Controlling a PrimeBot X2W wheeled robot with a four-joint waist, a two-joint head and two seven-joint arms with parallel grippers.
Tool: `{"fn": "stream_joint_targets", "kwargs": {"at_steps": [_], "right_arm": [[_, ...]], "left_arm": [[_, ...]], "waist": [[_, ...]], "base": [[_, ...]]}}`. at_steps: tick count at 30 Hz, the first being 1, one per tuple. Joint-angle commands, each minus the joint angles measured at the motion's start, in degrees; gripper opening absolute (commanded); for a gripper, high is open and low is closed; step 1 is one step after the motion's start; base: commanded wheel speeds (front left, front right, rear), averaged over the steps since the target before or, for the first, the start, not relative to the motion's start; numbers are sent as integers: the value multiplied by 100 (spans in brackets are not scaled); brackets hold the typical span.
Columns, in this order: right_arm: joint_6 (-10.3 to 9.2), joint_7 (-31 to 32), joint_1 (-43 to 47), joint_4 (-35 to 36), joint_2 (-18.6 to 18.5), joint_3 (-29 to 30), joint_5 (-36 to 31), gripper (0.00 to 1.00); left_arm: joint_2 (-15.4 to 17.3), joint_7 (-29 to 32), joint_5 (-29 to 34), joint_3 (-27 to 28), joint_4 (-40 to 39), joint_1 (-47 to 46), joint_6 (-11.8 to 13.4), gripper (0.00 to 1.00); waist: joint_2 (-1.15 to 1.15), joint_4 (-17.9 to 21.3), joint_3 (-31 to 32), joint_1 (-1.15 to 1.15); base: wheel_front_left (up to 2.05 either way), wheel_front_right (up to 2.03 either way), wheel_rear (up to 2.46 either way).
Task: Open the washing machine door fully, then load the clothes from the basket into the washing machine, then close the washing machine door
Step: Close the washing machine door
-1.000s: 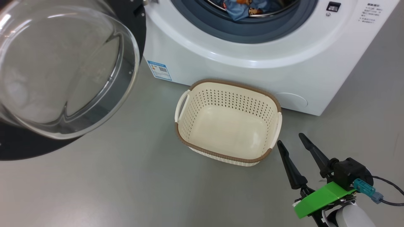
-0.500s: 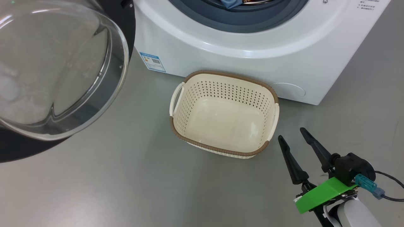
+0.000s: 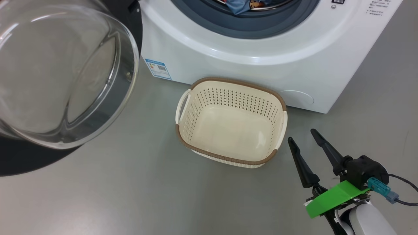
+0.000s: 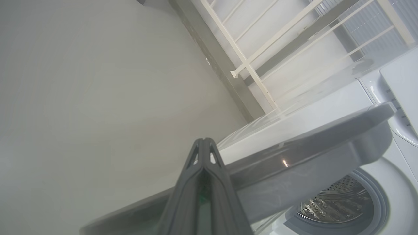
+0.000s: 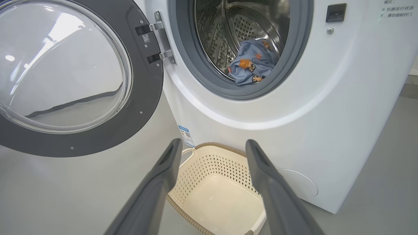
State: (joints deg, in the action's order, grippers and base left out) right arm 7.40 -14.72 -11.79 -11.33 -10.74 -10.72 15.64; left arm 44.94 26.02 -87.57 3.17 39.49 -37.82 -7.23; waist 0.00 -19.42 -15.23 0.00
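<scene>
Closing the washing machine door (image 5: 143, 107) looks like the step left: the basket (image 3: 235, 81), just ahead and to the left of the right hand (image 3: 301, 135), holds nothing, and a light blue printed garment (image 5: 253, 62) lies in the steel drum (image 5: 228, 26) of the white washing machine (image 3: 261, 71), well beyond that hand's fingertips. A cream garment cannot be made out there. The door hangs swung wide on its hinge (image 5: 160, 39), far to the left of the right hand, its domed glass bowl (image 3: 58, 75) facing the room. I judge it stiff and fairly heavy, turning only about that hinge, glossy and so likely slippery under hard fingers, with glass better left unstruck. The sound place to press would be the black ring (image 3: 19, 160) at the edge farthest from the hinge, where a push swings it easiest. The right hand hovers over the floor (image 3: 130, 195) with its two fingers spread apart, empty, touching nothing. The left hand (image 4: 204, 142) has its fingers pressed together with nothing between them; a grey curved edge, seemingly the door's, crosses just beyond their tips, and whether they touch it I cannot tell.
</scene>
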Motion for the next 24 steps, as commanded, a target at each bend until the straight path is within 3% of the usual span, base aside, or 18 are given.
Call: {"fn": "stream_joint_targets", "kwargs": {"at_steps": [1, 24], "right_arm": [[9, -28, -41, 114, 52, -128, -43, 100], [9, -28, 227, 117, 243, 8, 14, 100]], "left_arm": [[233, 266, -62, -7, -282, 81, -25, 0], [171, 1314, -349, -451, -1991, 694, -25, 0]], "waist": [[0, -12, 68, 0], [0, -96, 555, 0]], "base": [[0, 0, 0], [0, 0, 0]]}}
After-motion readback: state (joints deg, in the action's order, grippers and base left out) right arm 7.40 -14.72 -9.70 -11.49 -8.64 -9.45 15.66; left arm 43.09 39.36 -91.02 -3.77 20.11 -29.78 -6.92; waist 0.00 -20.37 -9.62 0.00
